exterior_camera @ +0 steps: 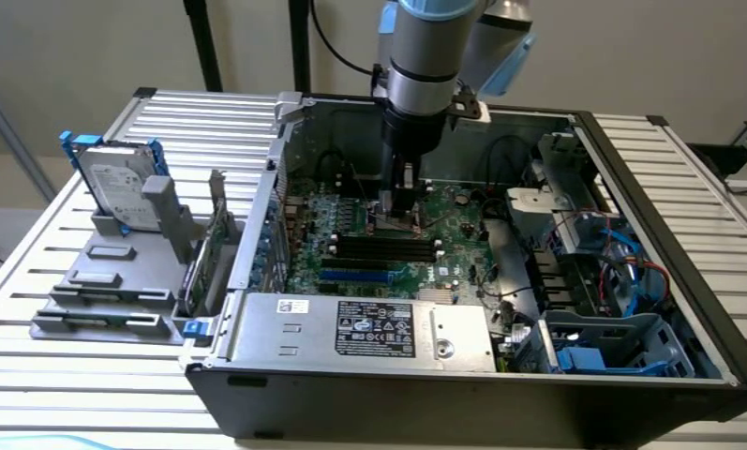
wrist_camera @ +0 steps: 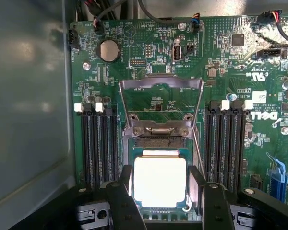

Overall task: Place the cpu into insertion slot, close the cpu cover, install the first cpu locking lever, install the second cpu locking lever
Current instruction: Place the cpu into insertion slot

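Finds the cpu lying flat in the slot, pale face up and glaring white. Finds the cover swung up and back from the slot, its window framing bare green board. Reads "DELL" in white on the board beyond one bank of black memory slots; makes out nothing sure in the finer print. Sees the fingers spread wide, one at each side of the cpu, just beside its edges; cannot tell whether either touches it. In the exterior view, places the arm upright inside the open case on the slatted desk, with a white label on the silver box, print too small to read.
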Controlling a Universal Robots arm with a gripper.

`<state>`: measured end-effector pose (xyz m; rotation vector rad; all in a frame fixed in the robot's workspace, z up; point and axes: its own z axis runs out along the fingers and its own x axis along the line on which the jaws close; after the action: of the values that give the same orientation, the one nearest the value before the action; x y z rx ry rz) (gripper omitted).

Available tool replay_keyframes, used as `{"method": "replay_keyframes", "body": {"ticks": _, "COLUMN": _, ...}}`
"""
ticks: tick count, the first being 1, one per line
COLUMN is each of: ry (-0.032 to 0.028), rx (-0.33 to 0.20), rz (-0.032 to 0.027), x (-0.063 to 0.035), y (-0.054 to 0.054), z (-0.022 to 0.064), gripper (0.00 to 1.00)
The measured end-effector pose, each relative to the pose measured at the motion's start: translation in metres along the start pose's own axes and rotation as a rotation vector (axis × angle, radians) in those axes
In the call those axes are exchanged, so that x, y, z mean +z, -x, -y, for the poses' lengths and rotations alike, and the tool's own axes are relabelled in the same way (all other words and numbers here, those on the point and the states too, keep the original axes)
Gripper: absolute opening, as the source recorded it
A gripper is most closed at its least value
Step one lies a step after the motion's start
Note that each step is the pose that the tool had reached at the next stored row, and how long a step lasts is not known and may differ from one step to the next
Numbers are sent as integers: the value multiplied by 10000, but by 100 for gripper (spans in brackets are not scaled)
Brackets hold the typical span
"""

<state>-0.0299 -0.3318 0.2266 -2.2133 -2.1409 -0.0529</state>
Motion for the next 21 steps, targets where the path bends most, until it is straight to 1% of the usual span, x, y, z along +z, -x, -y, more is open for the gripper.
{"method": "replay_keyframes", "body": {"ticks": 6, "ry": 2, "rx": 0, "rz": 39, "x": 95, "y": 7, "z": 3, "gripper": 55}}
{"method": "replay_keyframes", "body": {"ticks": 14, "ry": 4, "rx": -10, "rz": 144, "x": 153, "y": 11, "z": 13, "gripper": 55}}
{"method": "replay_keyframes", "body": {"ticks": 17, "ry": 5, "rx": -18, "rz": 163, "x": 170, "y": 12, "z": 13, "gripper": 55}}
{"method": "replay_keyframes", "body": {"ticks": 21, "ry": 4, "rx": -33, "rz": 173, "x": 194, "y": 14, "z": 13, "gripper": 55}}
